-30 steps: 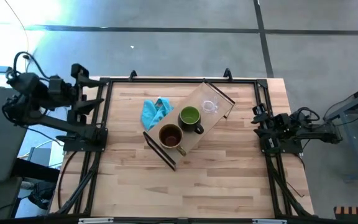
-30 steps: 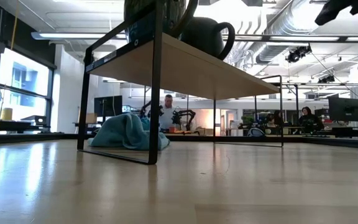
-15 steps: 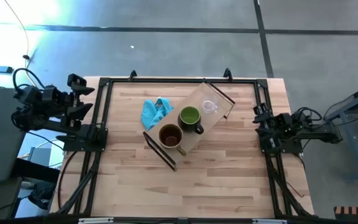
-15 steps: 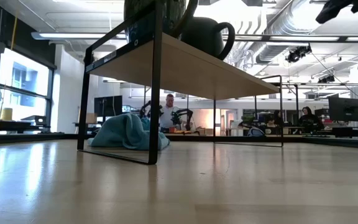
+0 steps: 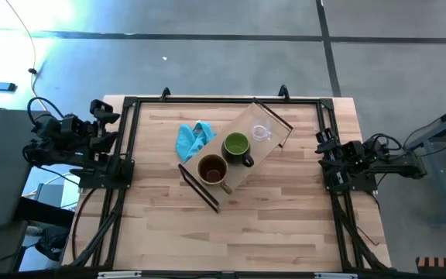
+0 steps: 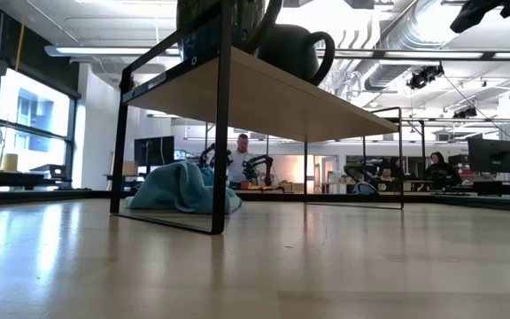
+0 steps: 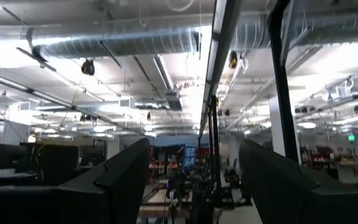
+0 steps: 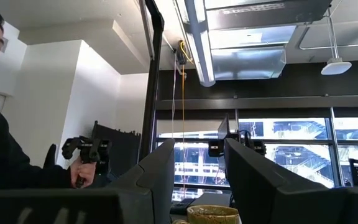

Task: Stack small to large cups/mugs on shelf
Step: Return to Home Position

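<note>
In the high view the pale shelf (image 5: 242, 167) stands slantwise in the middle of the table. Three vessels stand on its board in a row. The brown mug (image 5: 212, 168) is at the near-left end, the green mug (image 5: 236, 145) in the middle and the clear glass cup (image 5: 262, 132) at the far-right end. My left gripper (image 5: 108, 118) is folded back at the table's left edge and is open (image 7: 194, 186). My right gripper (image 5: 321, 142) rests at the right edge, also open (image 8: 199, 180). Both are far from the shelf.
A blue cloth (image 5: 193, 139) lies on the table beside the shelf's far-left side, and it shows under the board in the low view (image 6: 184, 188). Black rails (image 5: 223, 100) frame the tabletop. A person (image 8: 5, 149) shows in the right wrist view, beyond the table.
My left arm has drawn back and folded in at the table's left edge. Its gripper has shifted a little toward the near side. The shelf, the mugs, the glass and my right arm have stayed where they were.
</note>
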